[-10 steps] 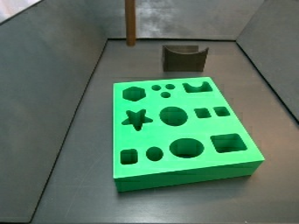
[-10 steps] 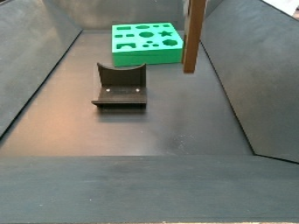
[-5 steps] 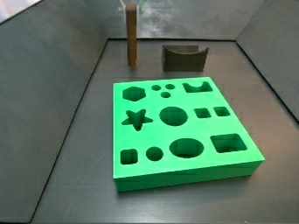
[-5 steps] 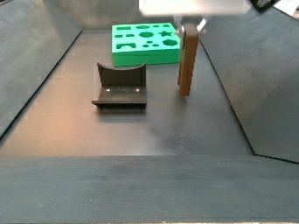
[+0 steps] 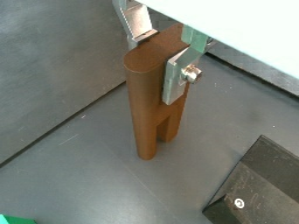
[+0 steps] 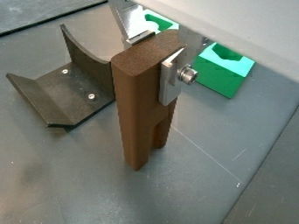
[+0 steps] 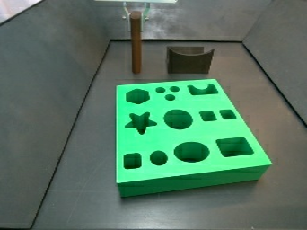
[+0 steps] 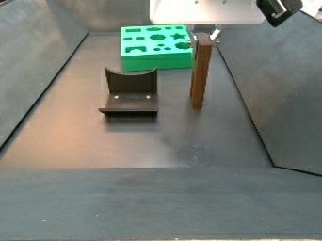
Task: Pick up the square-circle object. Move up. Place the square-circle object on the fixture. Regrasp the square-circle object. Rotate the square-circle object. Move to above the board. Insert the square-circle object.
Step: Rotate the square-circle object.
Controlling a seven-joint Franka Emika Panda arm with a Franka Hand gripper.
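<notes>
The square-circle object (image 5: 149,105) is a slim reddish-brown block standing upright, its split, two-pronged end down at the dark floor. My gripper (image 5: 160,52) is shut on its top end, and a silver finger (image 5: 176,77) lies flat against each side. A wrist view shows the same grip: gripper (image 6: 155,57), block (image 6: 140,114). In both side views the block (image 7: 135,47) (image 8: 199,73) stands beside the fixture (image 7: 188,58) (image 8: 128,92), apart from it, under the gripper (image 7: 135,11) (image 8: 201,33). The green board (image 7: 186,135) (image 8: 157,45) lies flat, untouched.
Sloping grey walls (image 7: 72,99) (image 8: 258,85) enclose the dark floor on both sides. The fixture (image 6: 65,79) (image 5: 257,188) and a part of the board (image 6: 222,70) lie close around the block in the wrist views.
The gripper has come down with the block held upright. The block's lower end has dropped from well above the floor to floor level beside the fixture.
</notes>
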